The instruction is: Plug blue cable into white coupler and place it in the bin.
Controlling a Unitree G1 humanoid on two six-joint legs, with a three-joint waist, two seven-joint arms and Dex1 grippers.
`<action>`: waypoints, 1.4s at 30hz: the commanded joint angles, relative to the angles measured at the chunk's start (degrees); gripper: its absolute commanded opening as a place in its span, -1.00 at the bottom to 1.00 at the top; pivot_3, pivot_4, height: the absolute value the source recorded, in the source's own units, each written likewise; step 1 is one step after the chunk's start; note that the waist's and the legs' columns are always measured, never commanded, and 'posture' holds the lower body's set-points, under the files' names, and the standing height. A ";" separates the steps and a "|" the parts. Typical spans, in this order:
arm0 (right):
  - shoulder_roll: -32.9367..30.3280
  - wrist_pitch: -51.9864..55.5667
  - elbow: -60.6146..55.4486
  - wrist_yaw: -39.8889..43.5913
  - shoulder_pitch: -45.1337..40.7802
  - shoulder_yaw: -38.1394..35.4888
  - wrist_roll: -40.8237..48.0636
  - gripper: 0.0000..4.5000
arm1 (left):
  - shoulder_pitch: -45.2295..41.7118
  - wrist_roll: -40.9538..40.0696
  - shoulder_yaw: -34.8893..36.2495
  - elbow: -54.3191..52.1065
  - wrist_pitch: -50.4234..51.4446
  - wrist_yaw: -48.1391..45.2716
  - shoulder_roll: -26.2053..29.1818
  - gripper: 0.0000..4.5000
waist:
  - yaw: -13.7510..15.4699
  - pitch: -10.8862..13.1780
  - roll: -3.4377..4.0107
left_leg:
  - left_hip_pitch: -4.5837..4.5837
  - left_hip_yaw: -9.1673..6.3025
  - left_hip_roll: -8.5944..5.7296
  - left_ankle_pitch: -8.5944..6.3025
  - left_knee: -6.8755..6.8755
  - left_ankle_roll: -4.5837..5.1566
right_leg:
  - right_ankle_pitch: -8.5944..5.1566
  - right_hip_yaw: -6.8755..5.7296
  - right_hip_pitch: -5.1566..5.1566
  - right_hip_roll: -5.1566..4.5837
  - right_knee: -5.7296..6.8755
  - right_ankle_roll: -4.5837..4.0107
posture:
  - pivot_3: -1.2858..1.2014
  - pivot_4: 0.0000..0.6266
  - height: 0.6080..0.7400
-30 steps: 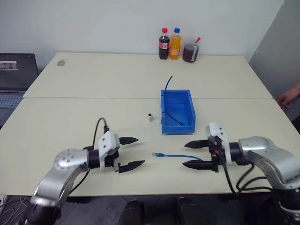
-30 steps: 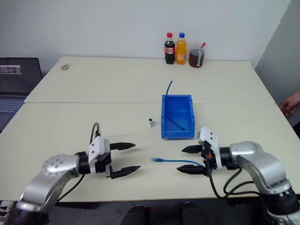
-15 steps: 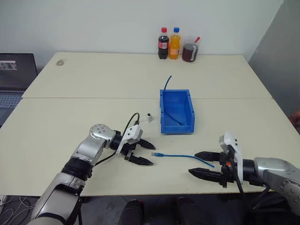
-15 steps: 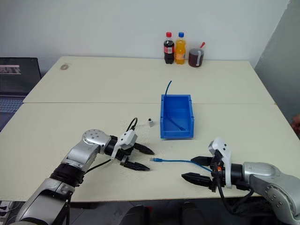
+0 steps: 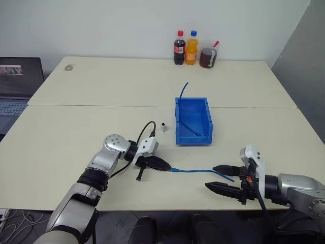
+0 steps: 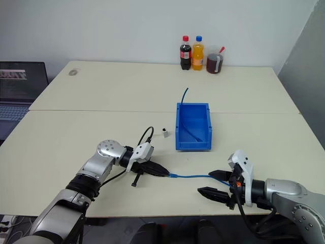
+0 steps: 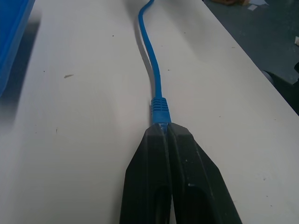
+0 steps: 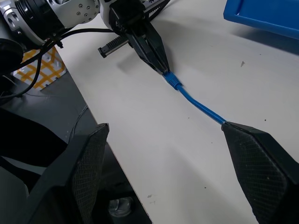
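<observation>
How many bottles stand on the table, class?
2: a cola bottle and an orange bottle, side by side at the table's far edge, beside a cup.

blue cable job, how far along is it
Early. Done: left gripper has shut on the cable's plug end. In hand: gripping it; right gripper waits open by the other end. Left: plug into the coupler, which sits untouched beside the bin, then bin it.

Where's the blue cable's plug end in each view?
Left eye: blue cable, plug end pinched by the left tool, below the bin.
Right eye: same, at.
Left wrist: at the fingertips.
Right wrist: upper middle.
Shared landmark: the bin.
</observation>
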 commanded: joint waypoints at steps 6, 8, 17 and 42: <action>-1.53 -2.43 0.33 -0.06 -0.89 0.40 1.51 0.83 | 1.79 1.18 0.08 -1.93 0.89 0.38 0.21 -0.99 | 0.00 0.00 0.00 | 0.01 -0.03 0.00 0.00 0.00 0.00 | 0.00 0.03 0.00 0.00 -0.01 0.00 | 0.03 -0.52 1.00; -1.71 -2.70 0.53 0.01 -0.97 0.75 1.51 0.83 | 1.66 0.56 0.60 -2.15 1.52 0.22 0.17 -0.83 | 0.00 0.00 0.00 | 0.01 -0.04 0.00 0.00 0.00 0.00 | 0.00 0.02 0.00 0.00 -0.01 0.00 | 0.03 -0.52 1.00; -2.18 -3.67 1.69 -0.18 -2.39 2.24 1.41 0.83 | 1.62 2.45 0.67 -1.12 -0.19 2.06 0.03 0.06 | 0.01 0.00 0.00 | -0.01 -0.08 0.01 0.00 -0.01 0.00 | 0.00 0.02 -0.02 0.00 -0.02 0.00 | 0.03 -0.52 1.00; -2.84 -3.88 1.79 -0.58 -2.17 2.72 2.15 0.83 | 2.05 1.81 0.46 -2.52 3.42 -1.48 0.50 -0.88 | -0.05 0.00 0.00 | 0.01 -0.17 0.02 0.00 -0.03 0.00 | 0.00 0.01 -0.01 0.02 -0.01 0.00 | 0.03 -0.52 1.00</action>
